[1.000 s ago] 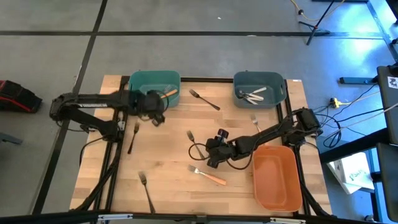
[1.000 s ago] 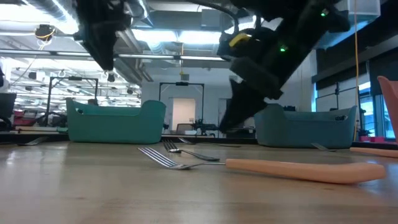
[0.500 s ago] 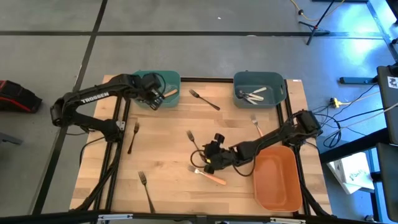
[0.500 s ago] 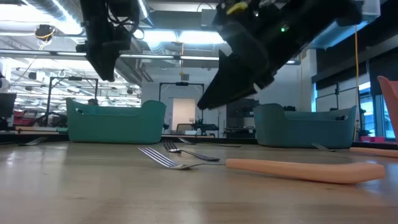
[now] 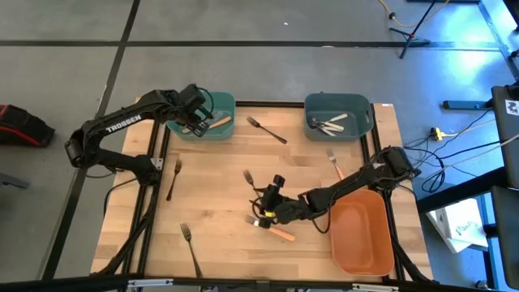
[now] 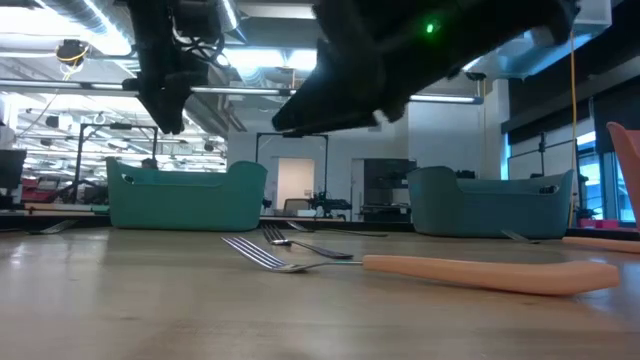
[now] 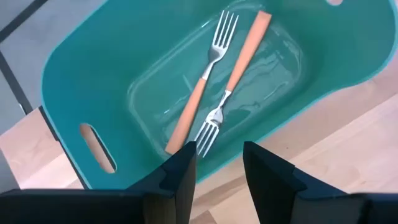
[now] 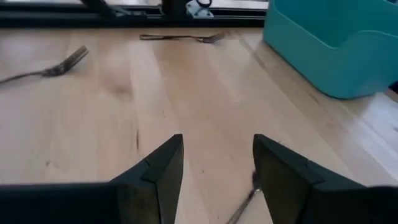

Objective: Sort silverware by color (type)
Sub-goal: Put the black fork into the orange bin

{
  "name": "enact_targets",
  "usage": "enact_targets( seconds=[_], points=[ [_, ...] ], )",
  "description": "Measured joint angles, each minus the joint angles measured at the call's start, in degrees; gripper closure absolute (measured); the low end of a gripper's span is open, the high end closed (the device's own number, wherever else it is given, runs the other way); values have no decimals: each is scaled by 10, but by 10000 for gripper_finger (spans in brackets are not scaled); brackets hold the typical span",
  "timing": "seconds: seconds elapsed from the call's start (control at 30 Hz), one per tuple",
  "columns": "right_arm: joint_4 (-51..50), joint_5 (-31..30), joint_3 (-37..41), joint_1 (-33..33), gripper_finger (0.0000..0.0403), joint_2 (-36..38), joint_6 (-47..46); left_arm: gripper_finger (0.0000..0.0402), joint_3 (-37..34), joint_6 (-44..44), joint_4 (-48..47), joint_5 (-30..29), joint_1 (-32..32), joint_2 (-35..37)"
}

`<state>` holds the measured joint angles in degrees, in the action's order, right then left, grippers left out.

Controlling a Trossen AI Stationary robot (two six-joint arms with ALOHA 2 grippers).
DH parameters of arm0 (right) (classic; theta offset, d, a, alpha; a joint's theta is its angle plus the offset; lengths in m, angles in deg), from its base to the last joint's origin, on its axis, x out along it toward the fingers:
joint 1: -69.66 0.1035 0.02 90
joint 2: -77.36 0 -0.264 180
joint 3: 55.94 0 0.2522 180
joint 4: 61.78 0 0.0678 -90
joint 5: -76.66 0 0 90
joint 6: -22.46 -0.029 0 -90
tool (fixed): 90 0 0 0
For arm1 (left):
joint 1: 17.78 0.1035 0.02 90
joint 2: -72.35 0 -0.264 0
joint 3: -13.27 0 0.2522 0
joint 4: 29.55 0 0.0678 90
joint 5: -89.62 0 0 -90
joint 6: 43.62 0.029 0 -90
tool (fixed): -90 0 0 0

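Right gripper (image 5: 268, 212), fingers spread and empty, now raised from mid-table over the orange-handled fork (image 5: 272, 228) near the orange bin (image 5: 362, 258): pickup probably next. Left gripper (image 5: 197, 122), open and empty, pulled back over far-left teal bin (image 5: 180, 105) holding two orange-handled forks (image 7: 214, 93).

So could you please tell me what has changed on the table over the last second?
The left gripper moved back over the left teal plastic bin, open above two orange-handled forks. The right gripper rose and slid left, open over the orange-handled fork on the wooden table. The loose forks and bins stayed put.
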<state>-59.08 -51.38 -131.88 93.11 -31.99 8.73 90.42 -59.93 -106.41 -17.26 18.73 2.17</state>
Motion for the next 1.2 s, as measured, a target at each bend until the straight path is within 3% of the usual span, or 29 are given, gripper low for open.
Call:
enact_targets(
  seconds=[0.2, 0.43, 0.63, 0.77, 0.93, 1.2],
  points=[
    [102, -11, 0, 3, 224, -33, 64, 274, 0, 0, -2, 3, 0, 0],
    [101, -4, 0, 22, 224, -34, 81, 274, 0, 0, -2, 27, -2, 0],
    [59, -73, 0, 49, 224, -32, 93, 274, 0, 4, 2, 10, -19, 5],
    [24, -105, 0, 65, 224, -26, 85, 274, 0, -9, 14, -38, -82, 33],
    [10, -98, 0, 71, 224, -22, 61, 274, -7, -52, 52, -72, -206, 92],
    [-21, -50, -12, 73, 224, -17, 20, 274, -128, -108, 211, -55, -396, 166]
  ],
)
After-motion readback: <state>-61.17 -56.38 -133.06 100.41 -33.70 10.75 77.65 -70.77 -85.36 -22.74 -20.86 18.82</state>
